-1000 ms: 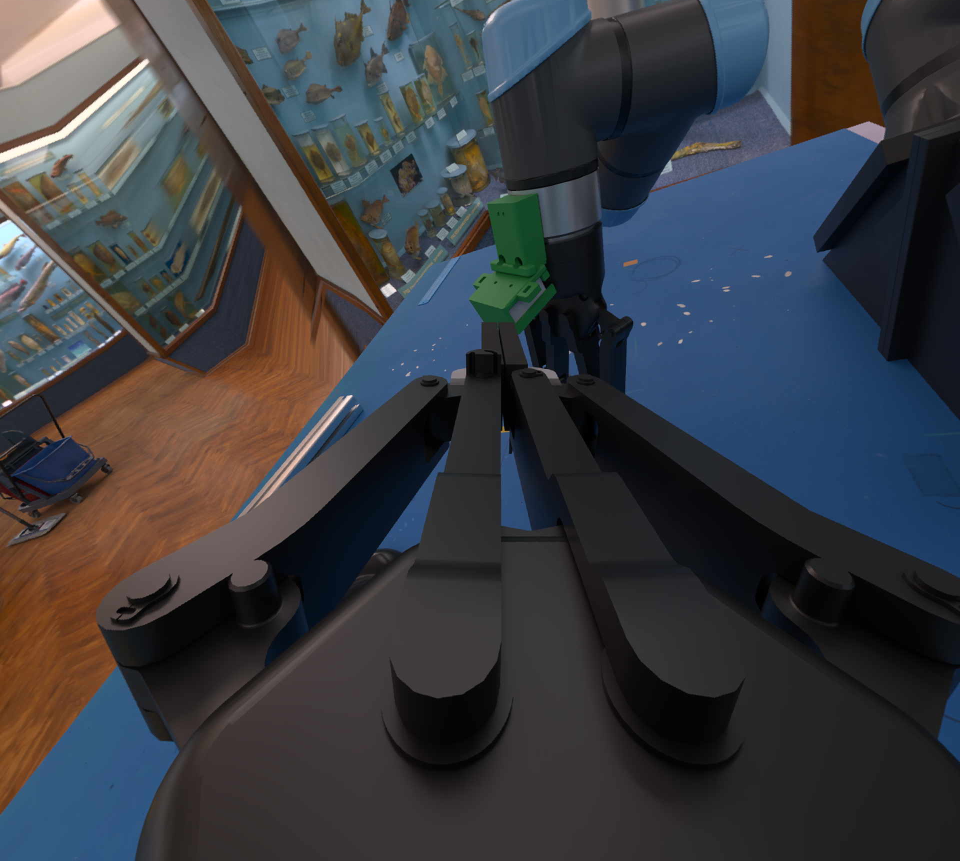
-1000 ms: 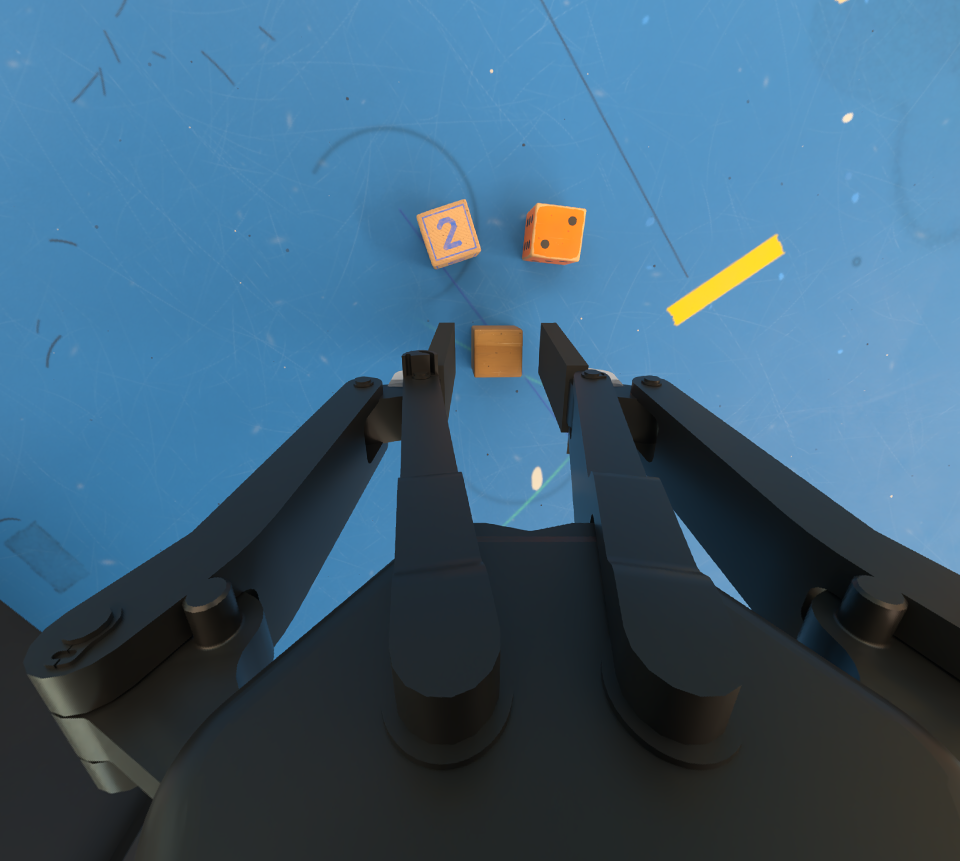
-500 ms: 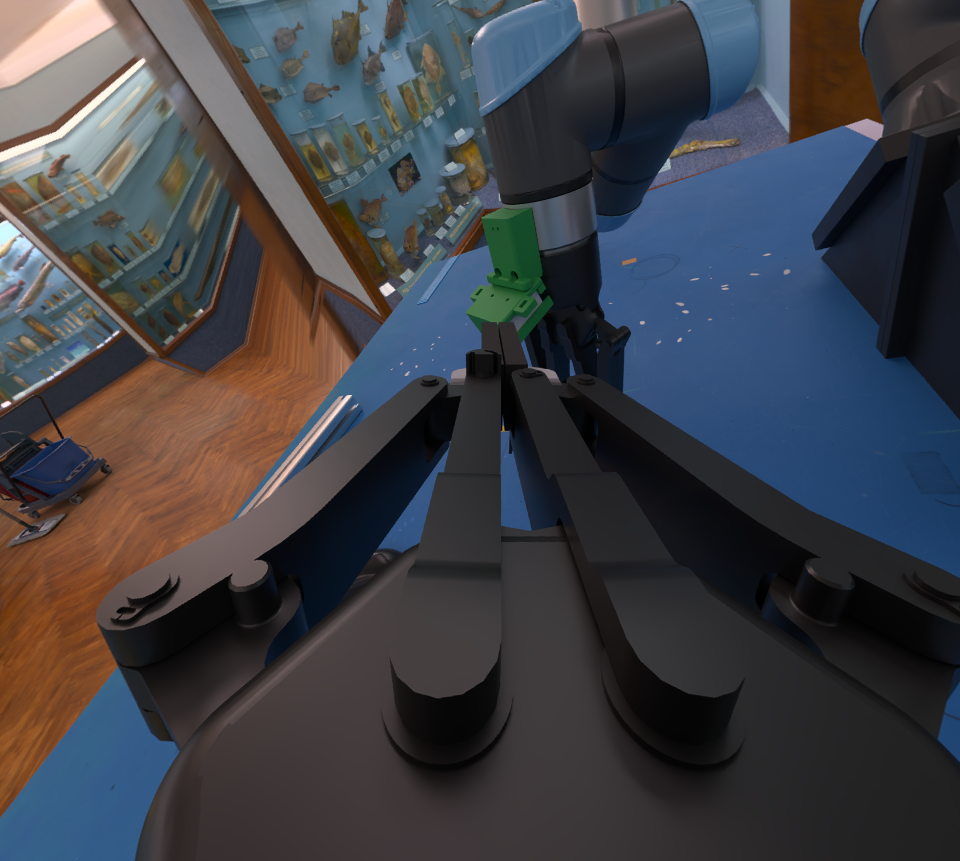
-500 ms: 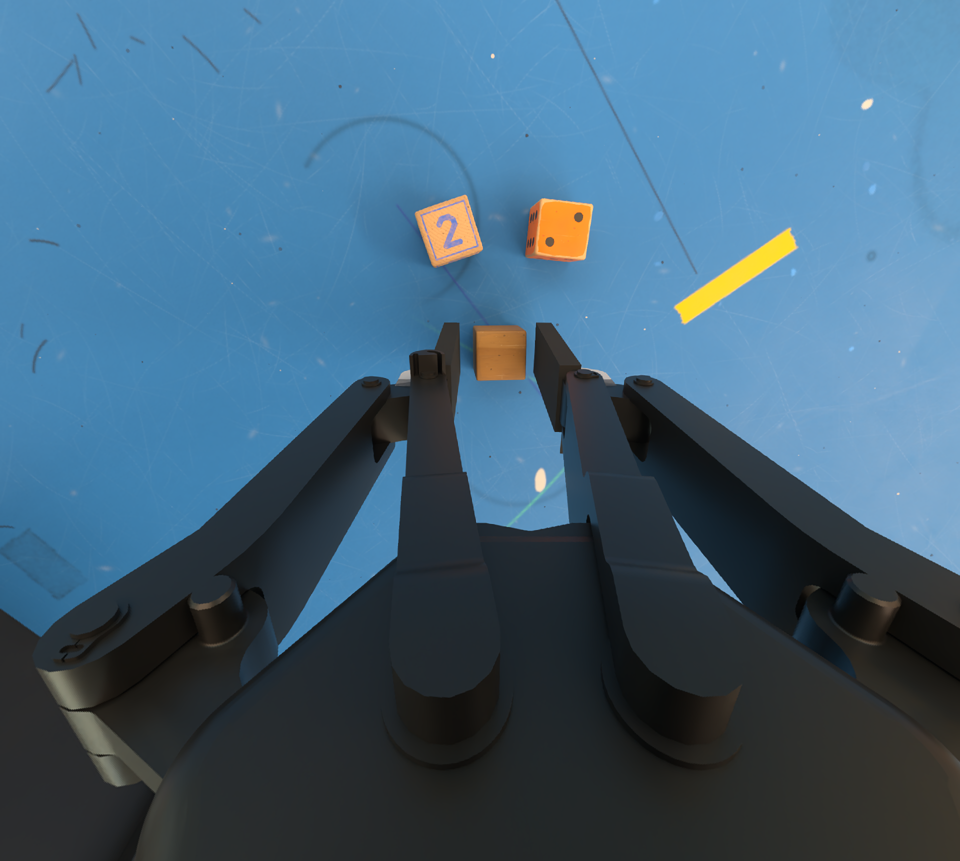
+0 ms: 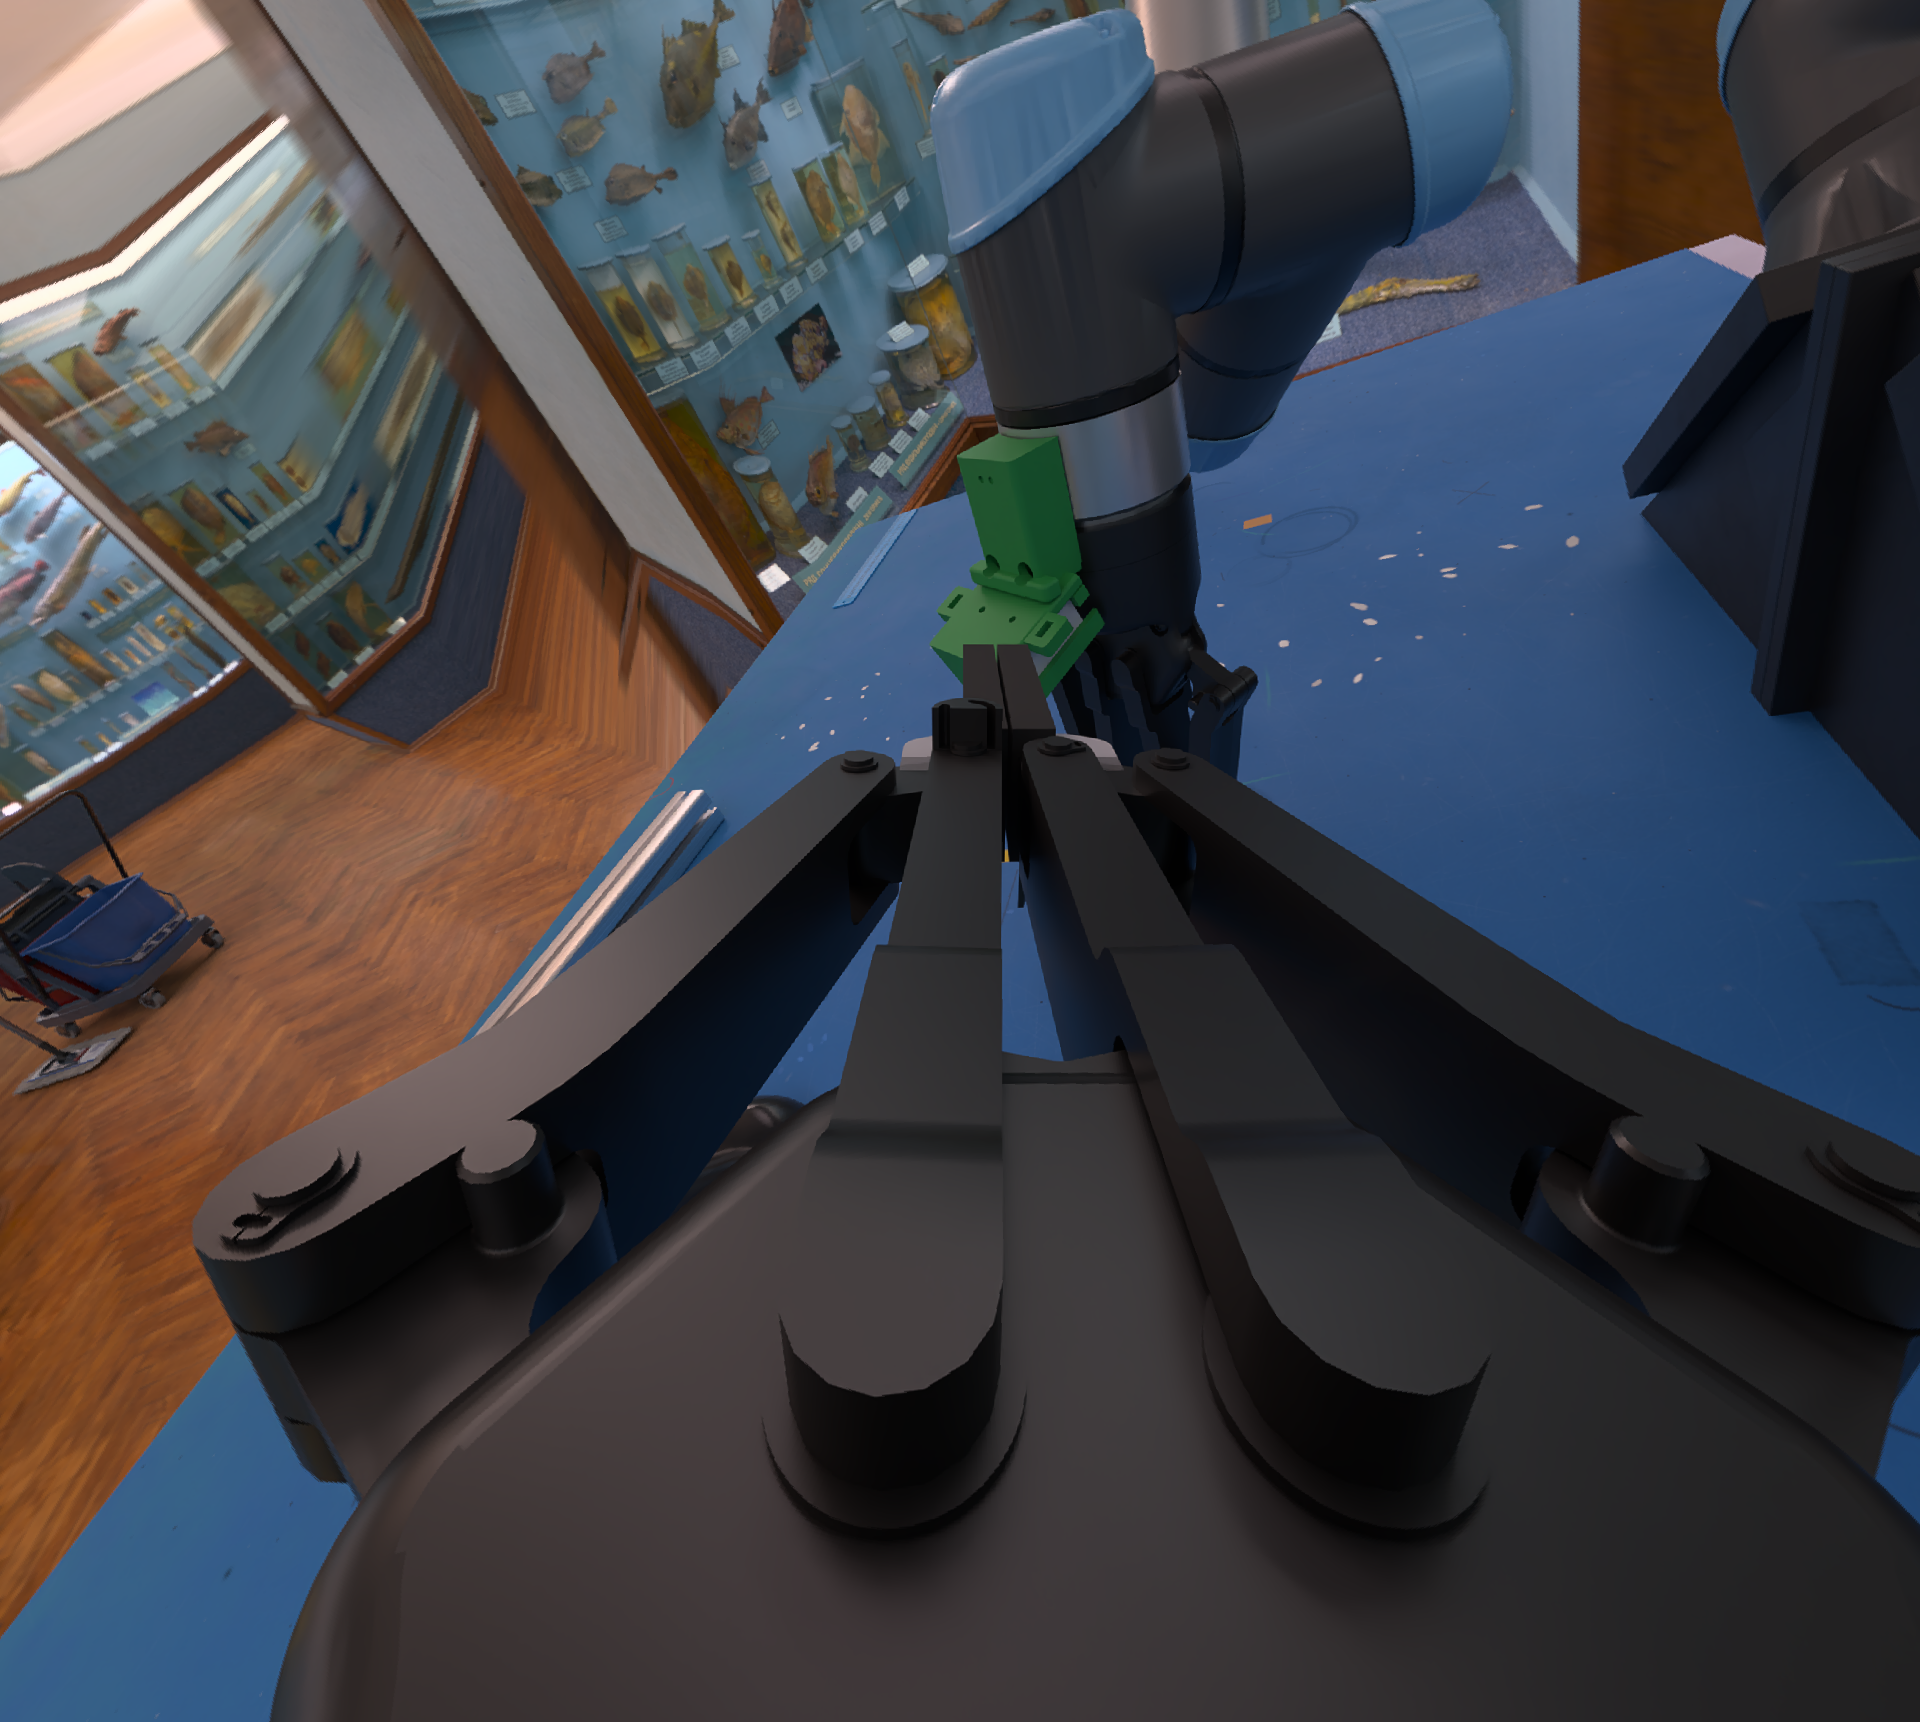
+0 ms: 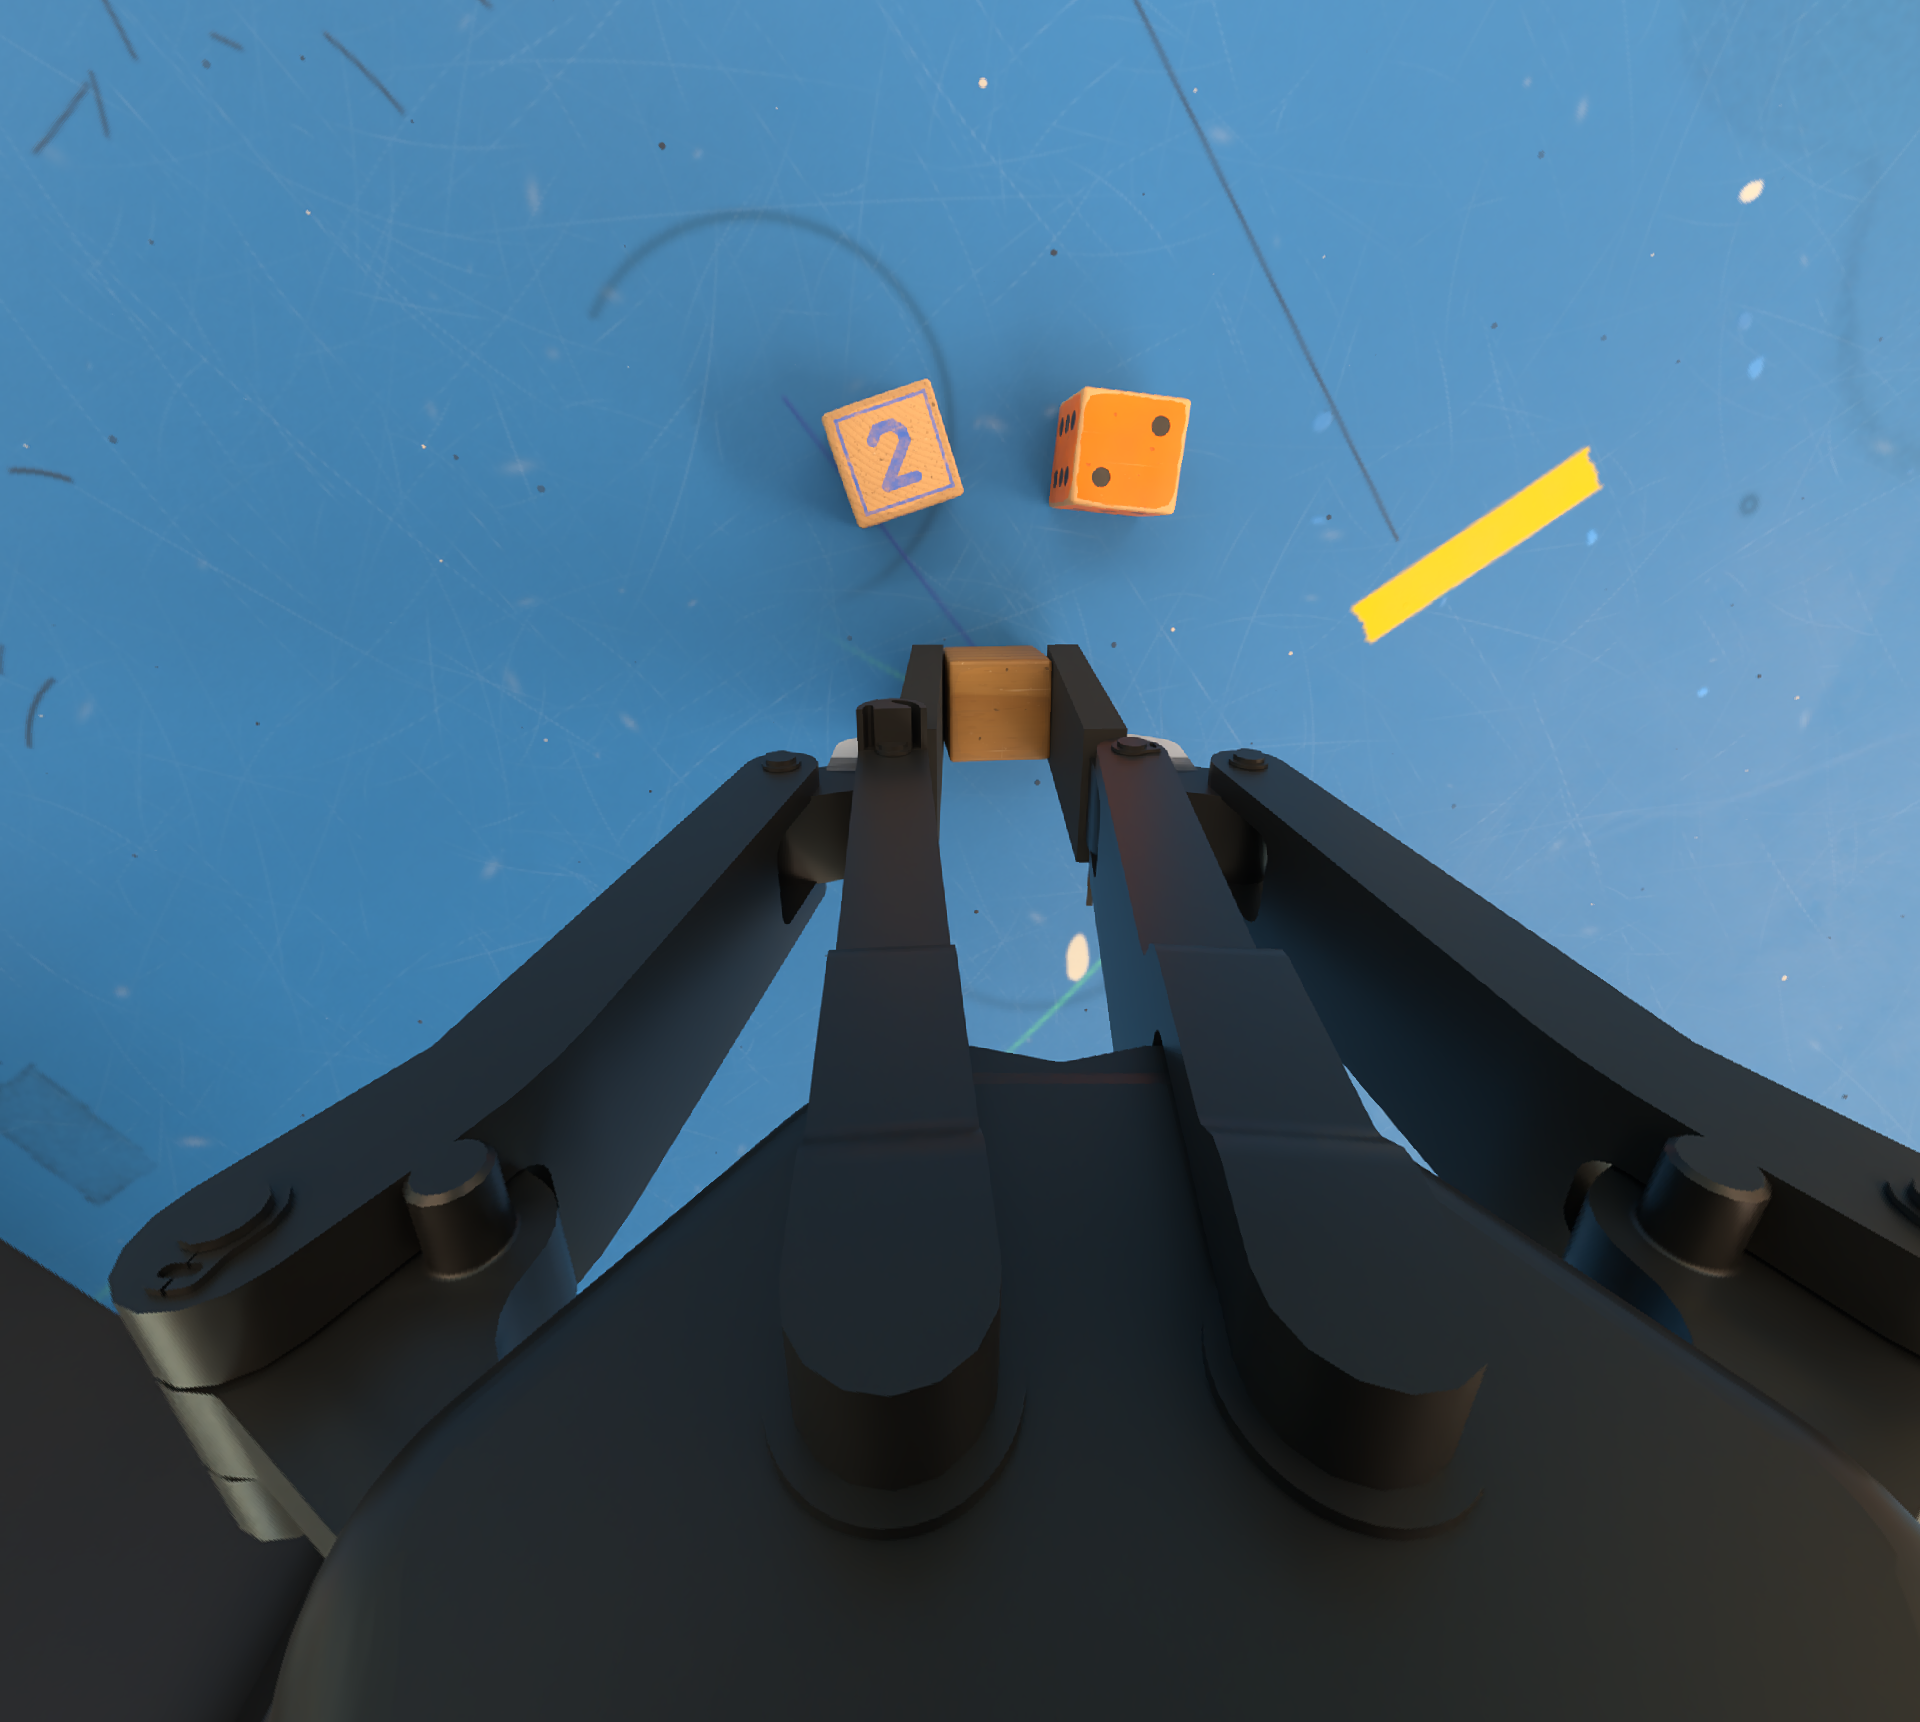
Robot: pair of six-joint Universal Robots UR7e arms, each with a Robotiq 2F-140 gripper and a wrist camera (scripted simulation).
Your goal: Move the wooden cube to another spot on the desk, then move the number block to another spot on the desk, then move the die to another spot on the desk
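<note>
Gripping wooden cube [image 6: 995, 702], right gripper [image 6: 995, 685]

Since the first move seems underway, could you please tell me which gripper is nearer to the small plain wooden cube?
Right. The right gripper is shut on the small plain wooden cube, a finger on either side. The left gripper is shut and empty, off to the side.

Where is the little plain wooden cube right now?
In the right wrist view, the wooden cube sits clamped in the right pincer, just below the number block and the die.
</note>
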